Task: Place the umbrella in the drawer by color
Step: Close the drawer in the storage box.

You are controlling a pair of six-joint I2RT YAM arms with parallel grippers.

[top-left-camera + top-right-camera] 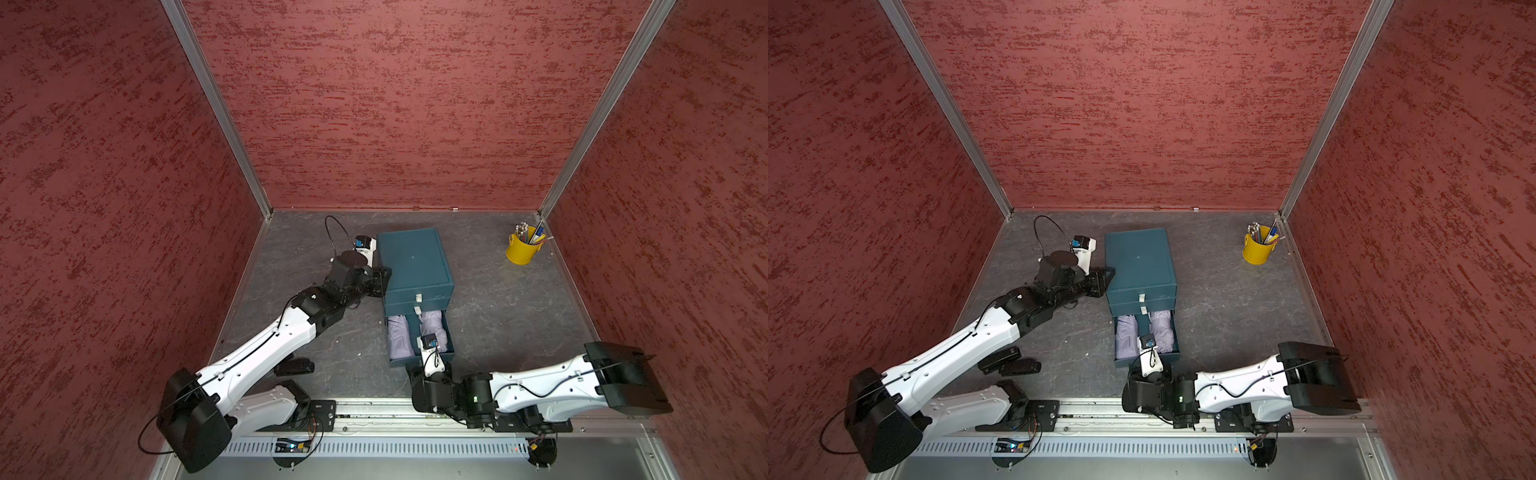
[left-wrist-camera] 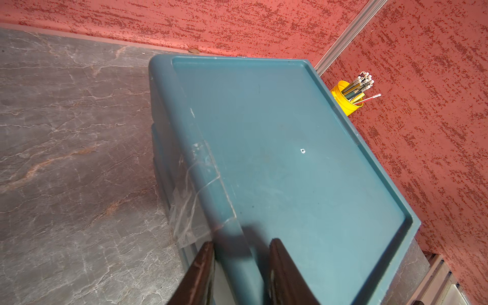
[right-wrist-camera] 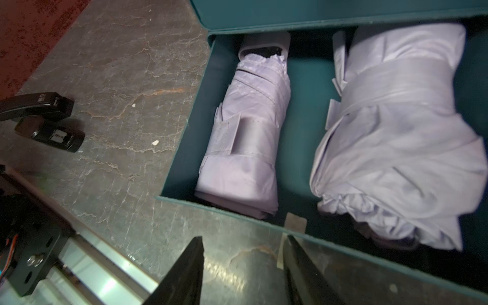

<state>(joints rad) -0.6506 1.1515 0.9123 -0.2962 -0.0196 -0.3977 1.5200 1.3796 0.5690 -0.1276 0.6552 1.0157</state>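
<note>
A teal drawer cabinet (image 1: 415,262) stands mid-table, and its bottom drawer (image 3: 184,118) is pulled out. Two lilac folded umbrellas (image 3: 245,137) (image 3: 396,145) lie side by side in it. Beside my left arm, two black objects rest on the table. My left gripper (image 2: 242,241) is open, its jaws standing close on either side of the cabinet's left top rim (image 2: 200,184). My right gripper (image 3: 243,237) hovers open and empty just in front of the drawer's front wall, one finger next to its tape tab (image 3: 295,223).
A yellow pot of pencils (image 1: 523,248) stands at the back right corner. The two upper drawers are shut, each with a pale tab (image 1: 418,297). Red walls close in three sides of the table. A metal rail (image 1: 374,409) runs along the front edge.
</note>
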